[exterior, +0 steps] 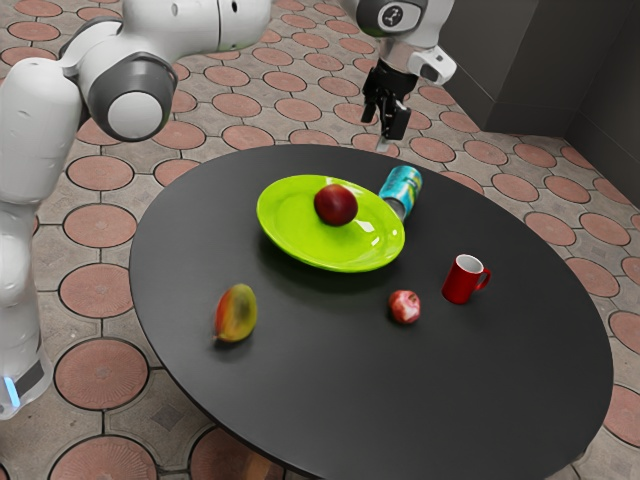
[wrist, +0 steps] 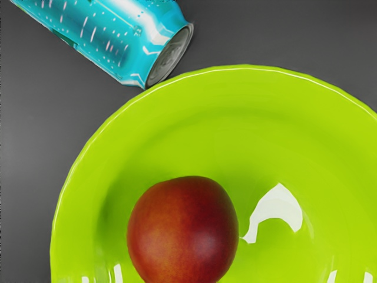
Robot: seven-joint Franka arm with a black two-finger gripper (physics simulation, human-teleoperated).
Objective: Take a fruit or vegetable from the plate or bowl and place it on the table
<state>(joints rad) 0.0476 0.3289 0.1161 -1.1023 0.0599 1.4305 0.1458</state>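
Observation:
Above the far part of the round table, beyond the green bowl's rim, my black gripper (exterior: 384,124) hangs open with nothing between its fingers. In the exterior view a dark red round fruit (exterior: 336,204) rests inside the wide, shallow green bowl (exterior: 285,236), below the gripper's height and apart from it. Seen in the wrist view, the same red fruit (wrist: 182,230) has an orange-brown patch and lies in the green bowl (wrist: 235,88). The black table (exterior: 330,390) carries the bowl.
A turquoise can (exterior: 402,188) lies on its side beside the bowl's rim; the wrist view has this can (wrist: 112,41) too. A mango (exterior: 236,313), a small mottled red fruit (exterior: 405,307) and a red mug (exterior: 463,280) are on the table, apart from the bowl.

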